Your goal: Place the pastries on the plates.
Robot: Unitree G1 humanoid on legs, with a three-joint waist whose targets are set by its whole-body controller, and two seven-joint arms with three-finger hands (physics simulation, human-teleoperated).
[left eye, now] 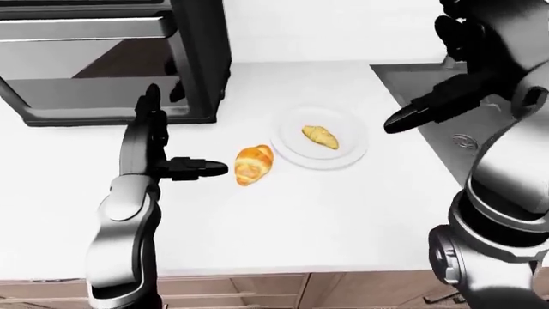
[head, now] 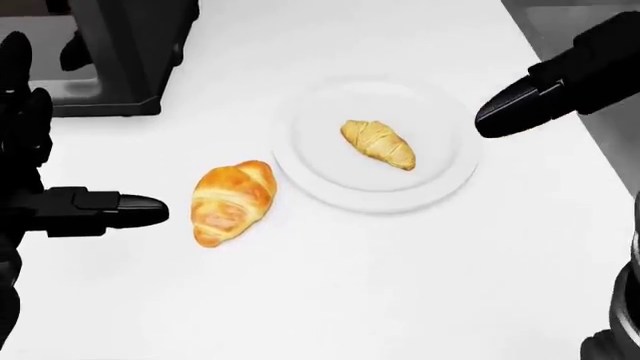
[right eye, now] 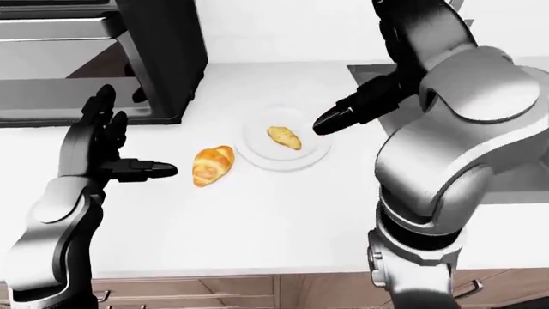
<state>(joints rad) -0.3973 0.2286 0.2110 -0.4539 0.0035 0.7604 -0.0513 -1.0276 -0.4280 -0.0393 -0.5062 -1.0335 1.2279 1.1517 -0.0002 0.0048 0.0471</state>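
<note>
Two pastries show: a small pale croissant (head: 378, 143) lies on the single white plate (head: 310, 176), and a larger golden croissant (head: 232, 201) lies on the white desk (head: 400, 300) just beside the plate's left rim. The left hand (head: 60, 187) is spread, empty, one finger pointing at the golden croissant without touching. The right hand (head: 545, 94) hovers over the plate's right edge, fingers extended, holding nothing. A dark oven (left eye: 111, 58) stands at upper left, a sink (left eye: 446, 122) at right.

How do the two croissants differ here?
The left croissant is bigger than the right croissant. The left one is orange-golden, the right one paler yellow. The left one lies on the bare counter beside the plate, the right one on the plate. Neither is held.
</note>
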